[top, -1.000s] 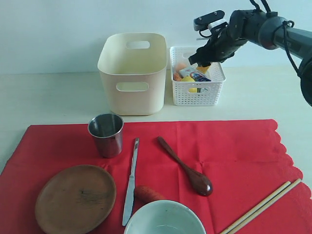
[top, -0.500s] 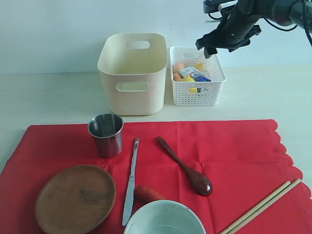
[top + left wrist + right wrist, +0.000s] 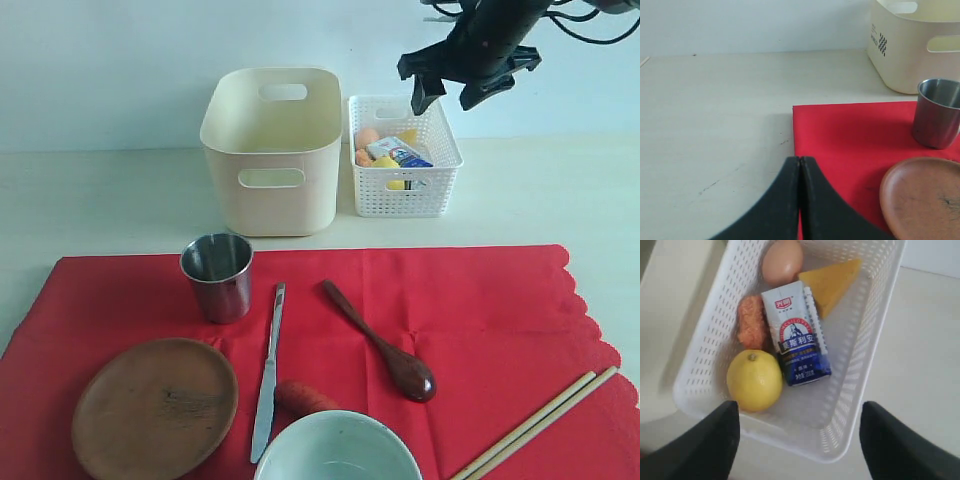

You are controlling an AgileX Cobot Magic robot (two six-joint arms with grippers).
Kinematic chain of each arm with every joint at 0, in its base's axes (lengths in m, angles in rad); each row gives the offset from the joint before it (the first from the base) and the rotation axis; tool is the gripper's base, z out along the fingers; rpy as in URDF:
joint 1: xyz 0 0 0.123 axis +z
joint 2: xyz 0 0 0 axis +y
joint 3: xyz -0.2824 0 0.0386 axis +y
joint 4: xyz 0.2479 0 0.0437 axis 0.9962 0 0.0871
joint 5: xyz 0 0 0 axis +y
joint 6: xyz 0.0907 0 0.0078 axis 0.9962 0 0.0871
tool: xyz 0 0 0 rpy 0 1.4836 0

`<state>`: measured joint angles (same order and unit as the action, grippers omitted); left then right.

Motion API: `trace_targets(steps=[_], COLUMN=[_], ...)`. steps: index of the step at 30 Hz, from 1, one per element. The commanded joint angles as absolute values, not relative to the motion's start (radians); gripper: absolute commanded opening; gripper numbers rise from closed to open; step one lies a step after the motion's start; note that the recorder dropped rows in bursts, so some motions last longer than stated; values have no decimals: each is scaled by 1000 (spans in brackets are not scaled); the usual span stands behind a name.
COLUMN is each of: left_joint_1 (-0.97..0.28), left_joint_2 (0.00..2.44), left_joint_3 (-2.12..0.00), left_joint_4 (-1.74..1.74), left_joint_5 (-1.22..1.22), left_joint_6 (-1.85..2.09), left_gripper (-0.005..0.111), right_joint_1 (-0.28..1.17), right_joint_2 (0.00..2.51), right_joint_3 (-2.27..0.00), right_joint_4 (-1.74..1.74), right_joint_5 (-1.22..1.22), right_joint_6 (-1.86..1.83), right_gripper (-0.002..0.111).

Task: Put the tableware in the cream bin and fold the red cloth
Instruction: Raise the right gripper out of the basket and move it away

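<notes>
Noted right hand (image 3: pixel 442 98) splayed wide, gripping nothing, high over basket (image 3: pixel 405 190) at far side of counter (image 3: pixel 100 200). Found bin (image 3: pixel 270 150) just beside basket, on left arm's side. Well apart from that hand, down on cloth (image 3: pixel 480 300): cup (image 3: pixel 217 275), plate (image 3: pixel 155 405), knife (image 3: pixel 268 375), spoon (image 3: pixel 385 345), bowl (image 3: pixel 335 450), chopsticks (image 3: pixel 535 420). Logged left hand (image 3: pixel 800 170) clenched on nothing, raised, held back from cup and plate.
</notes>
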<state>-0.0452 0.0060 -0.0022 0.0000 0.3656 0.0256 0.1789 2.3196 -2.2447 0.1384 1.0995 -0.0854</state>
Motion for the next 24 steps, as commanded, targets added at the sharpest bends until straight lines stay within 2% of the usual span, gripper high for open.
trace_targets(steps=[1, 24], left_joint_1=[-45, -45], left_joint_2=[0, 0], left_joint_3=[0, 0], left_joint_4=[-10, -10], left_joint_5=[357, 357], left_joint_6=[26, 26], left_gripper=[0, 0], right_joint_1=[194, 228], right_joint_2=[2244, 1802], right_joint_3=[-2161, -1440], right_joint_4=[152, 182], right_joint_5=[1095, 790], right_joint_6=[-104, -210], right_gripper=[65, 65])
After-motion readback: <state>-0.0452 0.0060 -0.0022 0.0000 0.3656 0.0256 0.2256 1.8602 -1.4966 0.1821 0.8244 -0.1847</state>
